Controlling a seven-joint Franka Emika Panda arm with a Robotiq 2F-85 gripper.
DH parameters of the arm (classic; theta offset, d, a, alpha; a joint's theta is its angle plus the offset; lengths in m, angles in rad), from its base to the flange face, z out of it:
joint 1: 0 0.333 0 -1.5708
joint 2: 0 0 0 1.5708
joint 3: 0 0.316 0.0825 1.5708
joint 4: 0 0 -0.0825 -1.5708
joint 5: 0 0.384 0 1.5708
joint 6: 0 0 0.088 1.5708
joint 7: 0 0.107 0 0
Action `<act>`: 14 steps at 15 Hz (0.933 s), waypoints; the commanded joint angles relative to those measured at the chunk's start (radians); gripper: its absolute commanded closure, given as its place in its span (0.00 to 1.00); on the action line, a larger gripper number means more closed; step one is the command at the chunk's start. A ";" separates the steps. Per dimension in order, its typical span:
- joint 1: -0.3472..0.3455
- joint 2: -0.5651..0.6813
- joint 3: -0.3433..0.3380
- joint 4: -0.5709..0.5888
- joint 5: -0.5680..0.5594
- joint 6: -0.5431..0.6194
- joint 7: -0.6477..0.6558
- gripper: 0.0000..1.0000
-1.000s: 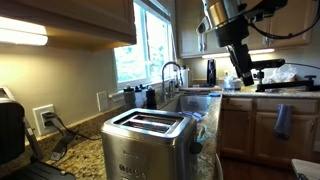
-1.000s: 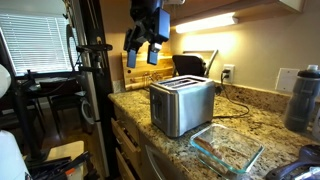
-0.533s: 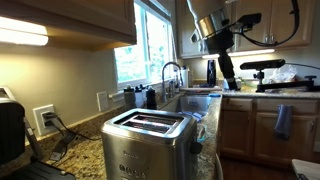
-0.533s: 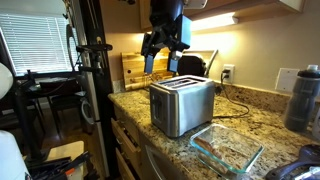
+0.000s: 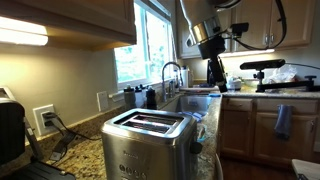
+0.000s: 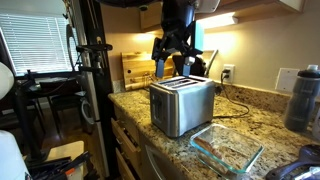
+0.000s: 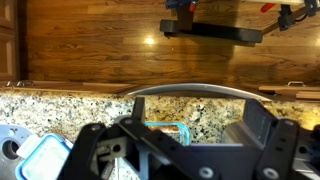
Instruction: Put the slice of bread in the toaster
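I see the granite bench (image 6: 262, 112) across the lower right and the stainless toaster (image 6: 182, 108) at centre frame. My gripper (image 6: 171, 68) hangs to one side of it, jaws spread and empty. I can see the slice of bread in the glass dish.

No lettering can be read, not even on the toaster (image 5: 150, 145).

A speckled brown granite countertop (image 6: 264, 110) is lit by a bright strip light (image 6: 210, 21) at one o'clock; a white-blinded window (image 6: 35, 45) is seen at nine.
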 commanded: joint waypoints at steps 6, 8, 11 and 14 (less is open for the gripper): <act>-0.002 -0.130 0.020 -0.065 -0.005 0.088 0.096 0.00; -0.001 -0.165 0.027 -0.076 -0.004 0.096 0.112 0.00; -0.005 -0.201 0.033 -0.093 -0.006 0.102 0.136 0.00; -0.015 -0.222 0.039 -0.116 -0.013 0.111 0.182 0.00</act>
